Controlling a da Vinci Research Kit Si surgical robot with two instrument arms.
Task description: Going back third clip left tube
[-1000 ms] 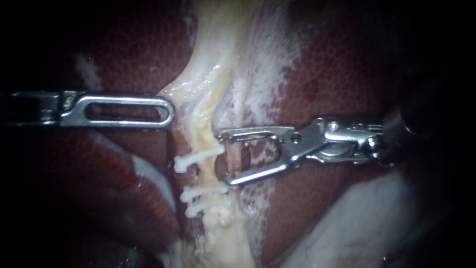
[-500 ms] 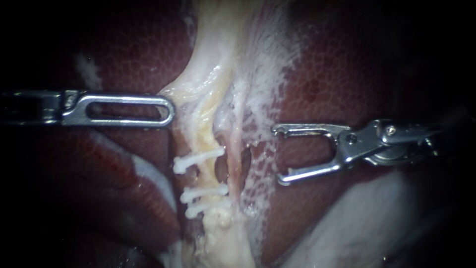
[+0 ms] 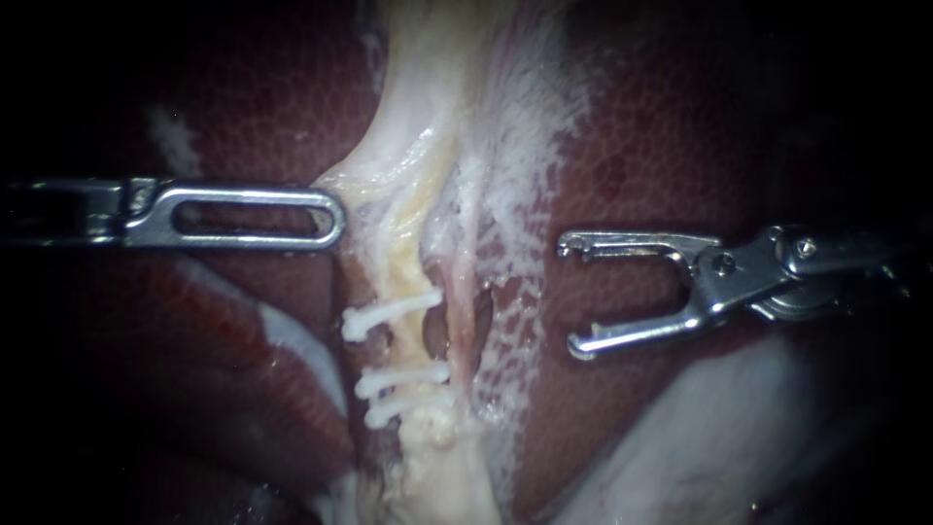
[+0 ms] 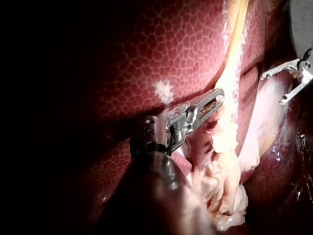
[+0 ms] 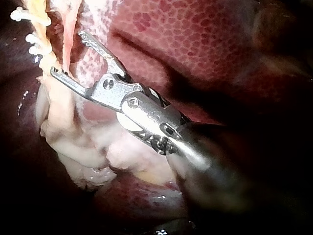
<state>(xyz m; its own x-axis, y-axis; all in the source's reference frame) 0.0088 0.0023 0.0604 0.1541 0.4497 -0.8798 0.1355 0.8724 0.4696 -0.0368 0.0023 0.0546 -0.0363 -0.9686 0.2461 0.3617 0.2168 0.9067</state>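
Right instrument (image 3: 575, 297): claw wide open and empty, over the liver (image 3: 671, 146). The left tube (image 3: 400, 277) sits ahead of that claw, clear of its tips, with a thinner pink tube (image 3: 465, 292) between. Three white clips (image 3: 400, 374) cross the left tube. The lone clip (image 3: 389, 313) is roughly level with the claw's mouth. Left instrument (image 3: 333, 219): claw narrow, pinching pale tissue (image 3: 355, 185) at the tube's left edge.

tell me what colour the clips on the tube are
White: three clips across the pale yellowish tube, clearest in the endoscope view.
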